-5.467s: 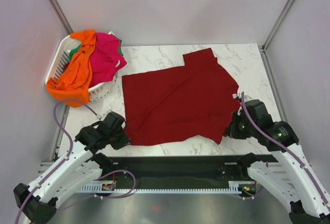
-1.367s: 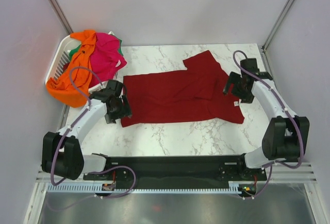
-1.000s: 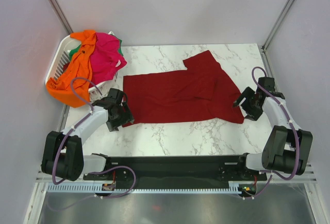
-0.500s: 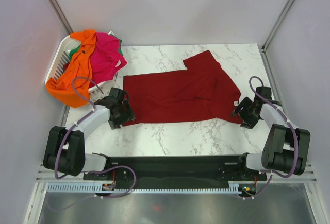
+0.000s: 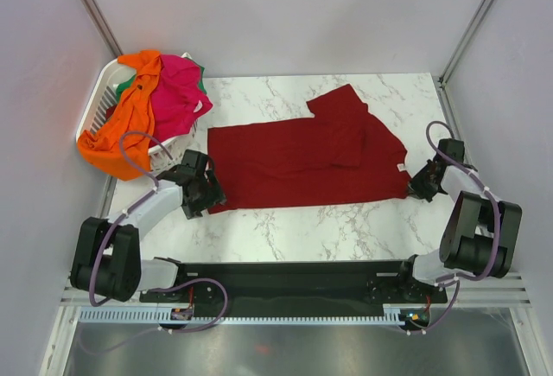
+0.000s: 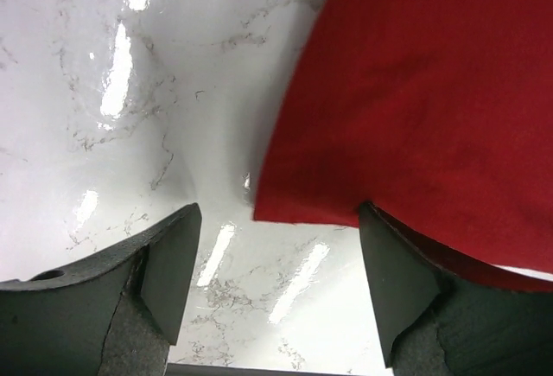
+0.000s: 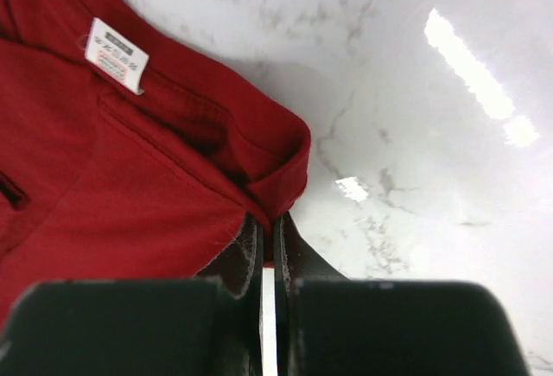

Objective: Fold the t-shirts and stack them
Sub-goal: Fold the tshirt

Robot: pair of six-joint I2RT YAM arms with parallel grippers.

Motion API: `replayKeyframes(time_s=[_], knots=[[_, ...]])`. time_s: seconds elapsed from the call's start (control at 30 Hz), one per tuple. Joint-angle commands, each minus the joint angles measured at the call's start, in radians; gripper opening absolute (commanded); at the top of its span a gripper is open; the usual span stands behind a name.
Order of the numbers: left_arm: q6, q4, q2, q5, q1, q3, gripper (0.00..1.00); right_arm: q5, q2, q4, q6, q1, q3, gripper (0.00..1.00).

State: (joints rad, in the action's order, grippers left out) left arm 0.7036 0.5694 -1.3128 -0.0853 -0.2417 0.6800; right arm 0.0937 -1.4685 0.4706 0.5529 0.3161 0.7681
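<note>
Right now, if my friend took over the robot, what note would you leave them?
Left gripper open, straddling the dark red t-shirt's near-left corner.
Right gripper shut on its near-right edge, near the neck label.
It lies on the table, folded into a strip.
Orange t-shirt, pink t-shirt, green t-shirt: heaped in the basket.
Left to do: finish this fold, then fold and stack the others.

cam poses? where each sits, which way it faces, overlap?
Top external: above, behind the bases, facing down at the table; both arms show, left gripper and right gripper at near corners of the dark red t-shirt.
Left wrist: faces down between its open fingers at a shirt corner.
Right wrist: faces down past its shut fingers pinching the shirt near the label.
Shared: shirt in all three; label in top and right wrist.
</note>
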Motion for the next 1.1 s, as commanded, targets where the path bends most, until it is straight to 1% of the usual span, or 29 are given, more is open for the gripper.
replayKeyframes(time_s=[0.0,0.1,0.2,0.23,0.27,0.33,0.37,0.4,0.47,0.53,0.57,0.63,0.7,0.73,0.83,0.87,0.9,0.97,1.0,1.03,1.07], knots=[[0.03,-0.022,0.04,-0.03,0.004,-0.01,0.8,-0.116,0.08,-0.041,-0.01,0.023,0.046,0.0],[0.039,-0.025,0.026,-0.034,0.002,-0.007,0.8,-0.147,0.114,-0.043,-0.016,0.023,0.028,0.0],[0.045,-0.028,-0.003,-0.039,-0.002,0.003,0.77,-0.1,0.091,-0.055,-0.024,0.024,0.019,0.0],[0.048,-0.029,-0.008,-0.034,-0.005,0.007,0.76,-0.06,0.08,-0.064,-0.022,0.023,0.013,0.0],[0.054,-0.028,-0.011,-0.034,-0.027,0.007,0.73,-0.048,0.064,-0.067,-0.024,0.024,0.013,0.0],[0.069,-0.029,-0.002,-0.054,-0.065,0.013,0.73,-0.028,0.051,-0.075,-0.024,0.024,0.007,0.0],[0.091,-0.029,0.004,-0.066,-0.112,0.016,0.73,-0.009,0.048,-0.085,-0.022,0.023,0.004,0.0],[0.102,-0.028,0.01,-0.079,-0.132,0.019,0.73,-0.003,0.043,-0.09,-0.024,0.023,0.002,0.0],[0.126,-0.029,0.001,-0.09,-0.16,0.02,0.73,0.018,0.037,-0.096,-0.024,0.023,0.0,0.0],[0.131,-0.034,-0.029,-0.09,-0.16,0.021,0.72,0.027,0.03,-0.096,-0.024,0.021,0.002,0.0],[0.132,-0.037,-0.042,-0.09,-0.162,0.021,0.68,0.032,0.027,-0.098,-0.025,0.023,0.002,0.0],[0.135,-0.052,-0.068,-0.094,-0.165,0.015,0.65,0.038,0.025,-0.098,-0.025,0.023,0.005,0.0],[0.139,-0.069,-0.083,-0.093,-0.168,0.006,0.54,0.038,0.025,-0.098,-0.024,0.023,0.007,0.0],[0.134,-0.083,-0.098,-0.096,-0.168,0.007,0.34,0.038,0.023,-0.099,-0.022,0.021,0.005,0.0],[0.117,-0.092,-0.118,-0.116,-0.168,0.021,0.15,0.041,0.019,-0.102,-0.022,0.021,0.003,0.0],[0.1,-0.089,-0.115,-0.12,-0.168,0.027,0.05,0.041,0.019,-0.101,-0.024,0.021,0.003,0.0],[0.088,-0.088,-0.109,-0.125,-0.166,0.044,0.02,0.043,0.02,-0.102,-0.022,0.023,0.002,0.0],[0.065,-0.074,-0.077,-0.139,-0.166,0.062,0.02,0.047,0.023,-0.104,-0.021,0.021,0.002,0.0],[0.056,-0.065,-0.034,-0.146,-0.168,0.07,0.02,0.049,0.025,-0.101,-0.021,0.021,0.003,0.0],[0.047,-0.048,-0.013,-0.172,-0.166,0.081,0.02,0.049,0.028,-0.095,-0.019,0.021,0.007,0.0],[0.03,0.008,0.006,-0.189,-0.166,0.11,0.02,0.046,0.039,-0.087,-0.022,0.021,0.008,0.0]])
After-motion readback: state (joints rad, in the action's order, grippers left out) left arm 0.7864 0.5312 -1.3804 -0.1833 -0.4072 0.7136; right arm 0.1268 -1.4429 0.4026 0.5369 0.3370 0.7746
